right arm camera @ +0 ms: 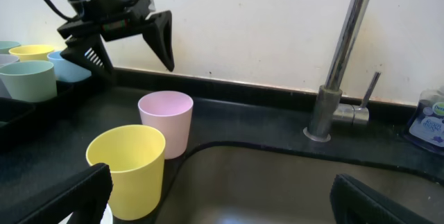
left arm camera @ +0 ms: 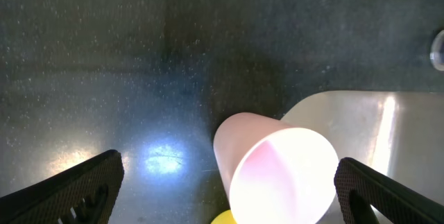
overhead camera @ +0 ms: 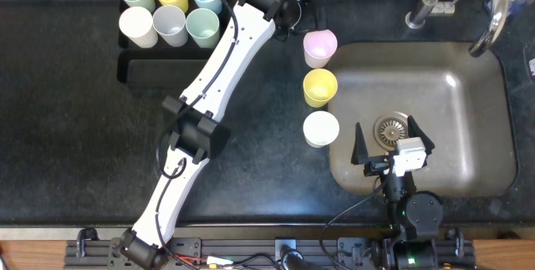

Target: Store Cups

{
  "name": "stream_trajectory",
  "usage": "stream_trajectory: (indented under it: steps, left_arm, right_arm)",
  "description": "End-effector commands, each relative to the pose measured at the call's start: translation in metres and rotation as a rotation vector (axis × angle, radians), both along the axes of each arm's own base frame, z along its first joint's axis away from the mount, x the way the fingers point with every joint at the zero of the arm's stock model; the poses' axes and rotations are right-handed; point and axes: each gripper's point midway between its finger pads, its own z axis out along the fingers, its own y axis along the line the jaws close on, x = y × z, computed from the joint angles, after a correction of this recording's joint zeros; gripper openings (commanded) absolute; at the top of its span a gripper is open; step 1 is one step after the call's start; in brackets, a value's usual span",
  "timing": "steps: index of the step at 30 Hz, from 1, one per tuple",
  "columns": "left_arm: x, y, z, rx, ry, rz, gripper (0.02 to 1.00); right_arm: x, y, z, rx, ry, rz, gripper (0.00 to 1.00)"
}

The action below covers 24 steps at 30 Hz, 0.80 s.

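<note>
While the right jaws hang spread wide and empty over the stainless steel sink (overhead camera: 451,78) at about 4 o'clock in the top view, closest to the arm bases, three loose cups stand in a line along the sink's 9 o'clock rim. A white plastic cup (overhead camera: 321,128) is nearest, a yellow plastic cup (overhead camera: 319,86) is just beyond it, and a pale pink plastic cup (overhead camera: 319,46) is farthest.

The left arm (overhead camera: 221,57) lies diagonally across the desk, and its jaws hover over the pink cup. They are wide apart with nothing gripped (its wrist view puts the cup nearer one finger than the other).

Farther off, at 11 o'clock, a black plastic tray (overhead camera: 167,68) carries six pastel plastic cups (overhead camera: 170,23) in two rows of three. The tray's near strip is bare.

By my reckoning the job is about two thirds done, with six cups stored and three left on the desk. The pink one looks to be the next cup to grip.

The black speckled stone desk (overhead camera: 75,136) runs around the sink. A chrome tap (overhead camera: 435,2) rises at 1 o'clock, a plain white wall (right arm camera: 263,23) stands behind it, and a blue-labelled bottle (right arm camera: 430,123) sits beside the tap.
</note>
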Motion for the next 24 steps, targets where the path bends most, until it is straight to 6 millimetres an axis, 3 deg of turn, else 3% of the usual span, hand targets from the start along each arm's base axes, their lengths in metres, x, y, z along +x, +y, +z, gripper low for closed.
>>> stream_trajectory:
  steps: [1,7,18,19,20,21,22,24]
  left_arm:
    - [-0.006,-0.008,-0.014,-0.017,0.051,0.002,1.0]
    - [-0.022,-0.003,-0.038,0.022,0.149,0.003,0.998]
    - [-0.023,-0.005,-0.049,0.021,0.171,-0.002,0.987]
    - [-0.023,-0.005,-0.048,0.021,0.17,-0.002,0.928]
    - [-0.022,-0.005,-0.048,0.021,0.167,0.003,0.759]
    - [-0.021,-0.004,-0.048,0.022,0.167,0.023,0.354]
    - [-0.02,-0.003,-0.048,0.023,0.164,0.023,0.036]
    - [-0.02,-0.003,-0.048,0.026,0.161,0.025,0.036]
  right_arm:
    - [0.0,0.002,-0.004,0.0,0.0,0.011,0.996]
    - [0.0,0.002,-0.004,0.0,0.0,0.011,0.998]
    - [0.0,0.002,-0.004,0.0,0.0,0.011,0.998]
    - [0.0,0.002,-0.004,0.0,0.0,0.011,0.998]
    - [0.0,0.002,-0.004,0.0,0.0,0.011,0.998]
    - [0.0,0.002,-0.004,0.0,0.0,0.011,0.998]
    - [0.0,0.002,-0.004,0.0,0.0,0.011,0.998]
    - [0.0,0.002,-0.004,0.0,0.0,0.011,0.998]
